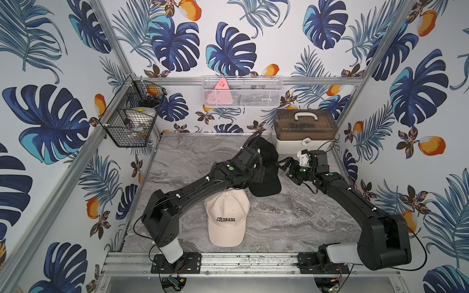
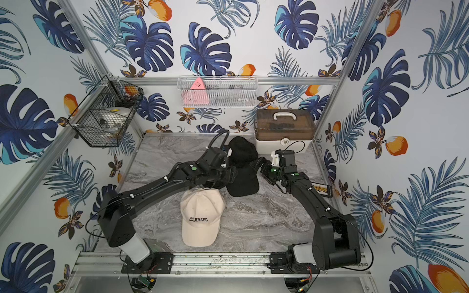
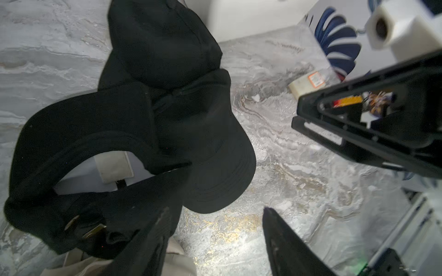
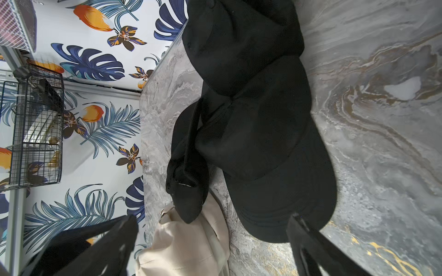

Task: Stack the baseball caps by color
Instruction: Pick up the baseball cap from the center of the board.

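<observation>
Grey marble tabletop (image 1: 291, 223), boxed in by leaf-print walls. In both top views, 1 cream COLORADO cap (image 1: 226, 218) lies near the front with its brim forward. The black caps (image 2: 242, 167) are heaped just behind it, between the 2 arms.

Left wrist view: the left gripper (image 3: 215, 236) has its jaws apart over bare marble, with both fingers in the air, clear of the caps.

Right wrist view: the right gripper (image 4: 212, 239) is spread wide and empty, near the black brim.
</observation>
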Robot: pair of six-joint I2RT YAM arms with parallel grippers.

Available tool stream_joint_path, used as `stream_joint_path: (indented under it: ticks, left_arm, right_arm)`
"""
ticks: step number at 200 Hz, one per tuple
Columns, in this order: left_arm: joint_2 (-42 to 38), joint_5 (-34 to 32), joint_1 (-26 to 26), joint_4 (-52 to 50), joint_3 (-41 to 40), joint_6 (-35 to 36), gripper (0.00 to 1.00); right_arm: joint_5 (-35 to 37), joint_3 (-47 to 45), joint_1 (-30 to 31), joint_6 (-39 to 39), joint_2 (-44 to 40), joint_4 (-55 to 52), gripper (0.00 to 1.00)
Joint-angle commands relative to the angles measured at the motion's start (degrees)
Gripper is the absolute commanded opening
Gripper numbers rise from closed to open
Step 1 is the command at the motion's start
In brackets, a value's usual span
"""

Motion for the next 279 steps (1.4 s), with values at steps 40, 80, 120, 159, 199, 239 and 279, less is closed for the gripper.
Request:
stream_joint_path:
  ticks: [40,80,120,159,199,239,279]
  left_arm:
    - [14.87,-27.48,-7.44,-11.29,10.13,10.23,0.6]
    - [17.76,-37.98,-8.29,-6.79,7.81,12.85,0.54]
    - [20.15,-46.13,-8.31,-4.09,7.29,14.58,0.39]
    - [18.53,-45.24,-7.08,0.43,6.93,15.61,0.05]
    - [13.98,-38.48,-3.46,2.12,11.6,18.89,0.0]
    - [12.6,-27.46,1.36,-4.31,23.33,22.32,0.0]
    - [12.25,-15.38,2.86,-16.24,35.7,21.57,0.0]
  right_arm:
    - [-2.23,-1.71,-0.01,0.85,-0.79,2.1,1.0]
    - [-1.52,-2.51,0.0,0.41,-1.88,1.38,1.0]
    - [-1.02,-2.1,-0.1,-0.05,-2.84,0.5,1.0]
    - [-0.58,-1.86,-0.11,-0.47,-3.6,-0.39,1.0]
    - [-0.33,-1.16,-0.09,-2.34,-4.94,-0.63,1.0]
    - [-5.91,-0.25,-0.01,-6.3,-7.07,2.91,1.0]
    - [-6.22,1.11,0.07,-10.8,-10.72,1.63,1.0]
